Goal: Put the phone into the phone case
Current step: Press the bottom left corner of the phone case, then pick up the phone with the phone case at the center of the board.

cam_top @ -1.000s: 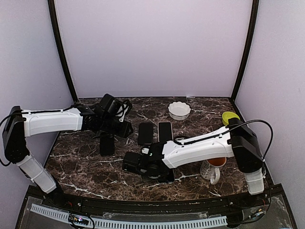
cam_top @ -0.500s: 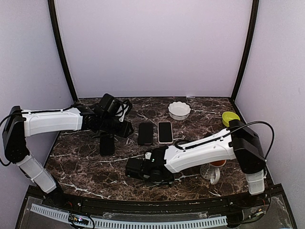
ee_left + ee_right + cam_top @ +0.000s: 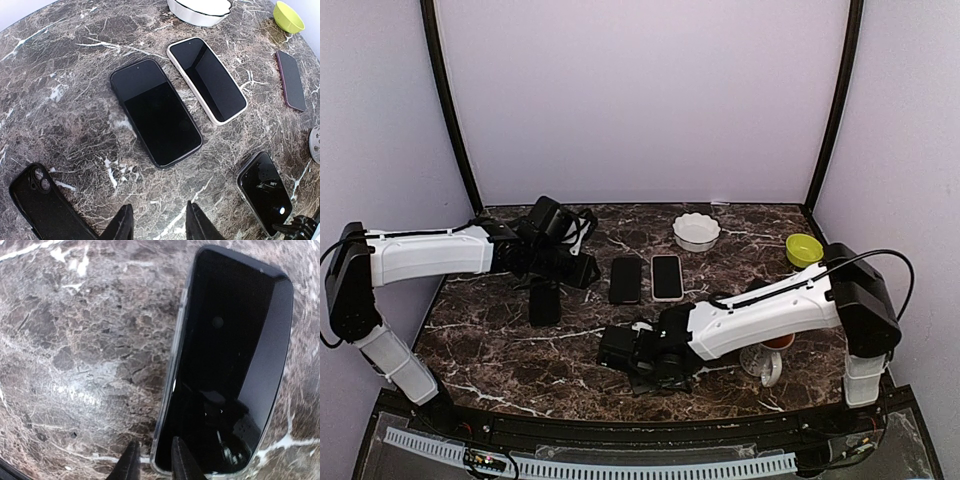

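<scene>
While the phone (image 3: 230, 365) lies at the front of the table (image 3: 75, 340), pick-up is in hand. The right gripper (image 3: 155, 457) straddles its long edge, fingers slightly apart; a pinch cannot be confirmed. Next, secure it and carry it to the case (image 3: 42, 210) beside the left gripper (image 3: 160, 222), whose fingers are apart and empty. The right gripper has shifted rightward within the last second.

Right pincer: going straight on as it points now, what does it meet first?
Likely the near corner of the black phone, straight ahead of the right pincer; marble table beside it. Gap to it unclear.
</scene>
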### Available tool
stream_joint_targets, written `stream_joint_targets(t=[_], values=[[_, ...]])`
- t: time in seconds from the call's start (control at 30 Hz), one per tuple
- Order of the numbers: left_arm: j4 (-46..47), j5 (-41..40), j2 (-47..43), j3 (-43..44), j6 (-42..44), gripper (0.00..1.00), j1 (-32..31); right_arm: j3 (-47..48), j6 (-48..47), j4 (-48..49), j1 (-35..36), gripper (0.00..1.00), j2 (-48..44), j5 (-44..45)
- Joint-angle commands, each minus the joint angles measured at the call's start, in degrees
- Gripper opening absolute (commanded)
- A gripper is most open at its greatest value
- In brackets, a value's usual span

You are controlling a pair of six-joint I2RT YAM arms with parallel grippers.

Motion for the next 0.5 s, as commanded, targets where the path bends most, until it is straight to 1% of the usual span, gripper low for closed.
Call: stream_joint_targets(t=[0.0,0.07,0.1,0.2,0.33,0.47], values=[[0.7,0.7,-1.8,-0.8,-0.3,0.37,0.2,4.8,-0.7,-8.9,-1.3,0.56,-1.3,3.4],[0.7,0.4,-2.1,-0.9,-0.2,0.37,0.2,5.1,1.4,-9.7,-2.2,0.92,-3.7,6.6],[0.7,0.2,-2.2,-0.9,-0.2,0.37,0.3,4.5,2.6,-9.6,-2.8,0.98,-4.6,7.9],[0.7,0.3,-2.2,-1.0,-0.3,0.37,0.3,2.0,4.2,-7.5,-5.0,0.99,-5.9,7.7],[0.9,0.6,-2.2,-1.1,-0.4,0.37,0.3,-0.4,2.7,-2.0,-6.3,0.99,-4.6,4.8],[0.9,0.5,-2.2,-1.2,-0.5,0.37,0.4,-2.4,2.2,0.0,-7.4,0.98,-2.9,2.5]])
